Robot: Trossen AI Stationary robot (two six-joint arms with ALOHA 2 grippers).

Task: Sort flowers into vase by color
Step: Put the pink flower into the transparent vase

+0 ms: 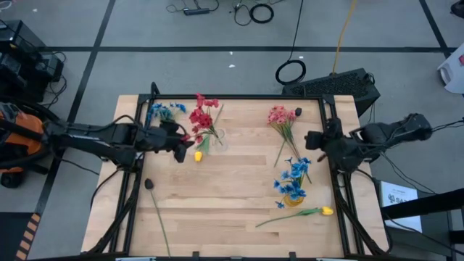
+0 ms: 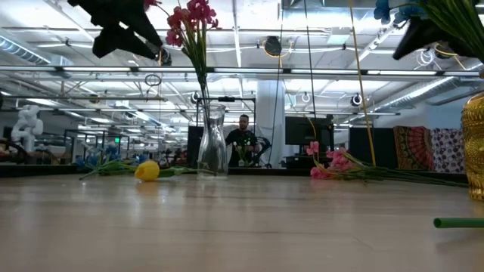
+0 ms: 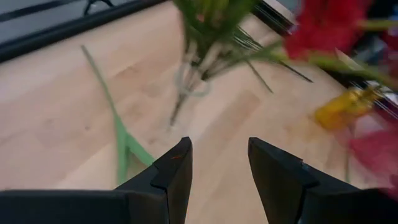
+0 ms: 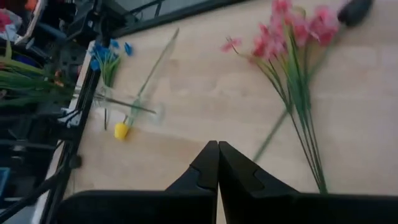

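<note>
Red flowers [image 1: 204, 114] stand in a clear glass vase [image 1: 218, 138], stems inside it. My left gripper [image 1: 183, 149] is moving, open, just left of that vase; its wrist view shows the vase's mouth [image 3: 193, 84] ahead and nothing between the fingers. A yellow bud [image 1: 198, 155] lies beside the vase. Blue flowers [image 1: 293, 181] stand in a gold vase [image 2: 475, 151]. More blue flowers [image 1: 164, 110], a pink spray [image 1: 280, 119], a yellow flower [image 1: 308, 212] and a dark bud on a long stem [image 1: 149, 184] lie flat. My right gripper [image 1: 310, 139] is moving, shut, near the right edge.
A black frame [image 1: 239, 96] runs along the table's far edge and both sides. A small dark object [image 1: 298, 112] lies by the pink heads. Bare wood shows across the middle and near part of the table [image 1: 225, 196].
</note>
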